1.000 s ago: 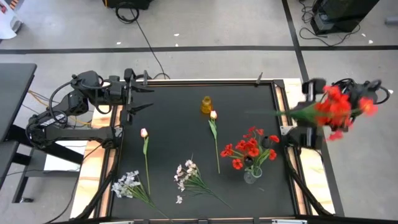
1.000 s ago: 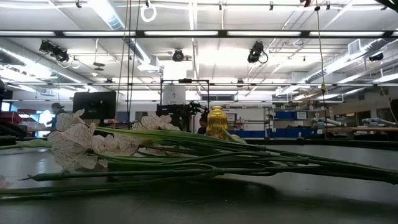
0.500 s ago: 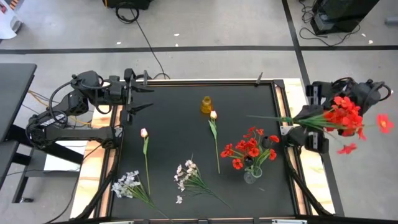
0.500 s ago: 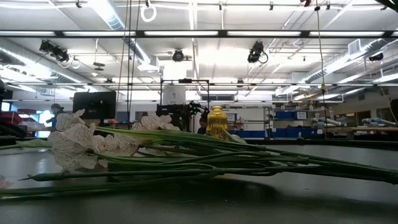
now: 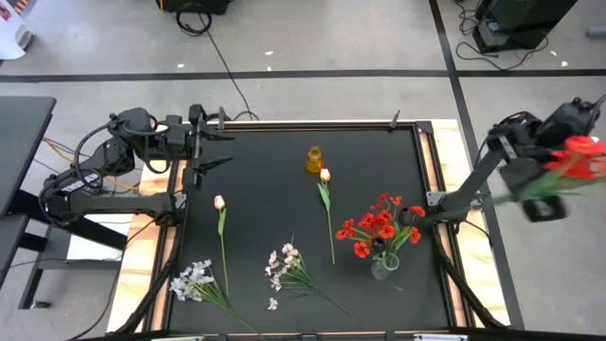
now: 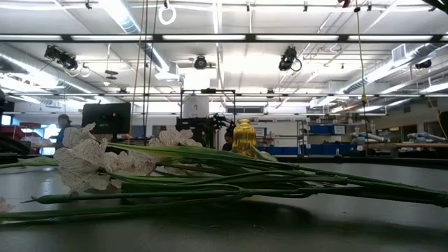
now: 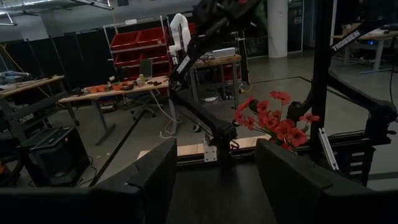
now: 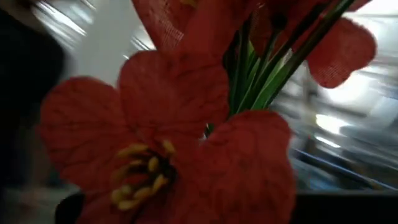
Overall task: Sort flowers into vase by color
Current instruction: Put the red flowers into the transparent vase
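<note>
My right gripper (image 5: 542, 189) is in the air beyond the table's right edge, carrying a bunch of red blossoms (image 5: 578, 161); these blossoms (image 8: 186, 143) fill the right wrist view and hide the fingers. More red flowers (image 5: 379, 227) stand in a glass vase (image 5: 383, 267). A small yellow vase (image 5: 314, 159) stands near the far edge. Two pink tulips (image 5: 220, 203) (image 5: 325, 176) and two white sprays (image 5: 193, 280) (image 5: 284, 265) lie flat on the table. My left gripper (image 5: 216, 152) waits open at the table's far left corner. My right gripper carries the red bunch lifted clear of the table. The green stems (image 5: 516, 195) run from the blossoms back toward the table. The blossoms and motion blur hide the fingers, so the exact place of hold cannot be told.
The black table top (image 5: 265, 208) has a raised black rim (image 5: 428, 152). In the low view the white sprays (image 6: 91, 161) and their stems lie close in front, with the yellow vase (image 6: 243, 137) behind. The left wrist view looks across to the red flowers (image 7: 273, 121) in the vase.
My right gripper has swung with the red bunch toward the right, farther away from the table's right edge. The bunch's stem, which reached over the table's right part, has been drawn off the table. Everything on the table has stayed in place.
</note>
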### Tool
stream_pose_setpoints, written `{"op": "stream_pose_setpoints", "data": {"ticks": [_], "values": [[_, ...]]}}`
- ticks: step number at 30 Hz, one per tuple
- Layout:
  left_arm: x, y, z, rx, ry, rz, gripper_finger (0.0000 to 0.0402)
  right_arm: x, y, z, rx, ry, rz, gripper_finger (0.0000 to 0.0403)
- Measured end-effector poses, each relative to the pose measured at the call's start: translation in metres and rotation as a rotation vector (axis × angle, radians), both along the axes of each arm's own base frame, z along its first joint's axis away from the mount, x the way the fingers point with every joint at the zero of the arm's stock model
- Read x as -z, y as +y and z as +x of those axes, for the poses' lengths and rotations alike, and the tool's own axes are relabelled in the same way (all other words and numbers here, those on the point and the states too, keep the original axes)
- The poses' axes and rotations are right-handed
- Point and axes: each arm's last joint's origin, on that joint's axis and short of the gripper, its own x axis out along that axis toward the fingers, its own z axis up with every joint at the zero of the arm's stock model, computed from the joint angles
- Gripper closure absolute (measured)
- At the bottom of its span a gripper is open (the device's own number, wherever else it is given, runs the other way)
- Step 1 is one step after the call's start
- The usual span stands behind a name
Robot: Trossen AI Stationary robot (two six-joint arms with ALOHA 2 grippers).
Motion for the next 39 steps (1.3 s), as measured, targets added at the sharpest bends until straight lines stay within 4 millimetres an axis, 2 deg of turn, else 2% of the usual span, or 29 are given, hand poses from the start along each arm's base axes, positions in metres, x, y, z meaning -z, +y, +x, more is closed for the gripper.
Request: {"op": "stream_pose_setpoints", "data": {"ticks": [4, 8, 15, 20, 24, 28, 32, 39], "values": [[0.000, 0.000, 0.000, 0.000, 0.000, 0.000, 0.0177, 0.005, 0.003, -0.005, -0.240, 0.059, -0.014, 0.0389], [0.000, 0.000, 0.000, 0.000, 0.000, 0.000, 0.0177, 0.027, 0.029, 0.012, -0.353, 0.169, -0.109, 0.0390], [0.000, 0.000, 0.000, 0.000, 0.000, 0.000, 0.0177, 0.069, 0.071, 0.045, -0.397, 0.244, -0.184, 0.0390], [0.000, 0.000, 0.000, 0.000, 0.000, 0.000, 0.0177, 0.103, 0.088, 0.061, -0.355, 0.325, -0.213, 0.0390], [0.000, 0.000, 0.000, 0.000, 0.000, 0.000, 0.0177, 0.128, 0.092, 0.070, -0.278, 0.412, -0.238, 0.0390], [0.000, 0.000, 0.000, 0.000, 0.000, 0.000, 0.0177, 0.144, 0.090, 0.075, -0.194, 0.461, -0.239, 0.0390], [0.000, 0.000, 0.000, 0.000, 0.000, 0.000, 0.0177, 0.149, 0.084, 0.079, -0.088, 0.480, -0.212, 0.0389], [0.000, 0.000, 0.000, 0.000, 0.000, 0.000, 0.0177, 0.153, 0.073, 0.076, -0.030, 0.543, -0.219, 0.0389]]}}
